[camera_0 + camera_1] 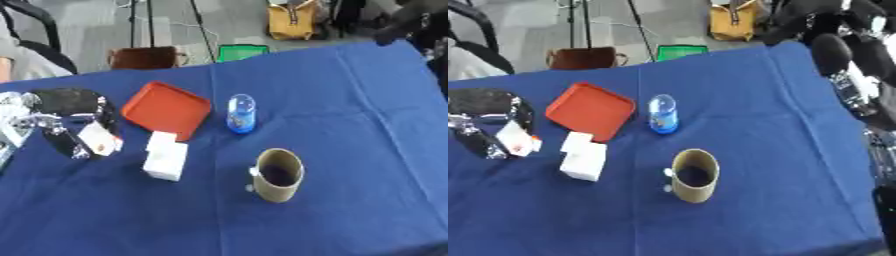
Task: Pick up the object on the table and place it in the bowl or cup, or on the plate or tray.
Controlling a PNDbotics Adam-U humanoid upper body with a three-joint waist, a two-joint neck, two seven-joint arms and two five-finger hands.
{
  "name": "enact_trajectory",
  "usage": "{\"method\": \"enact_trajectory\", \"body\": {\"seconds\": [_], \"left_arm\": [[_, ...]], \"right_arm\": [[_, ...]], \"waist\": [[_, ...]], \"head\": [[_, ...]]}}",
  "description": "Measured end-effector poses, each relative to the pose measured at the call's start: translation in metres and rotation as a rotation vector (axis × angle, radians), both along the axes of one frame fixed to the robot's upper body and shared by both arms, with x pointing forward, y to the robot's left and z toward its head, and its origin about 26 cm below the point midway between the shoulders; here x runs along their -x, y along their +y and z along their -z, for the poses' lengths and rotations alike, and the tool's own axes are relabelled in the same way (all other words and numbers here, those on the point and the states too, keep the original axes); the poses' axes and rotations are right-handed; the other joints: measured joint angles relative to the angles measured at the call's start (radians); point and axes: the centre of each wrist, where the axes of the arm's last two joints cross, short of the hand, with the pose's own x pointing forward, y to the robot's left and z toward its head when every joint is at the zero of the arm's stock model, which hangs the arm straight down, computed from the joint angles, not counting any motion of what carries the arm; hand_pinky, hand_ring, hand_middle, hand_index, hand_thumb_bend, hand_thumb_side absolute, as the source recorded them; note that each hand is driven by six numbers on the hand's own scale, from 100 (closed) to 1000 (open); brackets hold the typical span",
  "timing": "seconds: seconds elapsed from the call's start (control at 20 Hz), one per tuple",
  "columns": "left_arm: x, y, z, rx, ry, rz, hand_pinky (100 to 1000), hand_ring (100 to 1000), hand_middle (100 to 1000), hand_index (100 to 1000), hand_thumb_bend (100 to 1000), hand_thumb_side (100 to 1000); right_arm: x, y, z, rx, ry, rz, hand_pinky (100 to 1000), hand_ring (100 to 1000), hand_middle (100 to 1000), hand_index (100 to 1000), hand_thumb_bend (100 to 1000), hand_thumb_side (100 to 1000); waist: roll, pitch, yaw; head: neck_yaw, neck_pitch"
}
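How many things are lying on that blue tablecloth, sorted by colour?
Red or orange: 1, the flat square orange-red plastic tray
Blue: 1, the small clear-and-blue capsule-shaped bottle
Tan: 1, the tan paper cup
White: 1, the white rectangular box
Total: 4

left robot hand (52, 125) low, right arm (859, 75) raised

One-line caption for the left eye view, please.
Left hand holds a small white-and-orange item beside the orange tray; white box, blue bottle, cup nearby.
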Motion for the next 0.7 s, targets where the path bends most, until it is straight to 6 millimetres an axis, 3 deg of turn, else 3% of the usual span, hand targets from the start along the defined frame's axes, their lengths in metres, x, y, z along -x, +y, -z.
{"method": "enact_trajectory", "body": {"seconds": [0.3, 0.7], "left_arm": [[-0.016, -0.012, -0.011, 0.015, -0.065, -0.025, 780, 612, 490, 569, 556, 100], [-0.036, -0.019, 0.018, 0.072, -0.225, -0.163, 778, 643, 519, 608, 596, 100]], "right_arm": [[0.0, 0.0, 0.0, -0.002, 0.002, -0.005, 764, 659, 700, 795, 235, 527], [0.0, 0.002, 0.001, -0.003, 0.001, -0.014, 765, 658, 700, 795, 235, 527]], "waist": [[-0.006, 0.0, -0.016], [-0.013, 0.005, -0.034]], "head": [[0.002, 0.0], [0.011, 0.0]]}}
